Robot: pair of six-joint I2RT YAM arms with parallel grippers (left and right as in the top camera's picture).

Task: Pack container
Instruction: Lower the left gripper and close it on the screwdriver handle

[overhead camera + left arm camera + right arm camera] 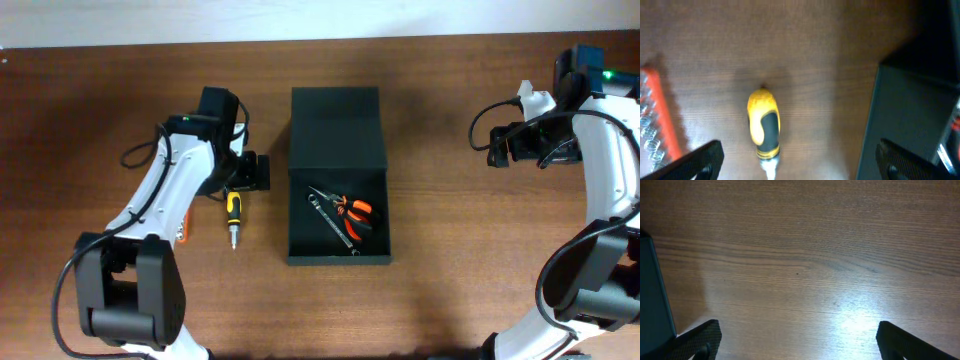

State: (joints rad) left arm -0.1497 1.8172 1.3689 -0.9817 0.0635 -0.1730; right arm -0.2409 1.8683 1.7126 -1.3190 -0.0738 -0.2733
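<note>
Red strip w/ metal bits point(654, 120) is cut off at the left wrist view's edge and blurred; can't tell what it is. Container point(338, 257) sits mid-tabletop, flap open toward far edge, w/ orange-handled pliers point(355, 212) & wrench point(330, 218) inside. Yellow-black screwdriver point(233, 215) lies near it on the left-arm side, under left gripper point(800, 162). That one & right gripper point(800, 342) are both spread wide, empty.

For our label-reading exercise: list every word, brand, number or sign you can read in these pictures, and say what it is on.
None can be read.
The container, screwdriver and pliers show no print.
The red bit rack is too blurred to tell.
</note>
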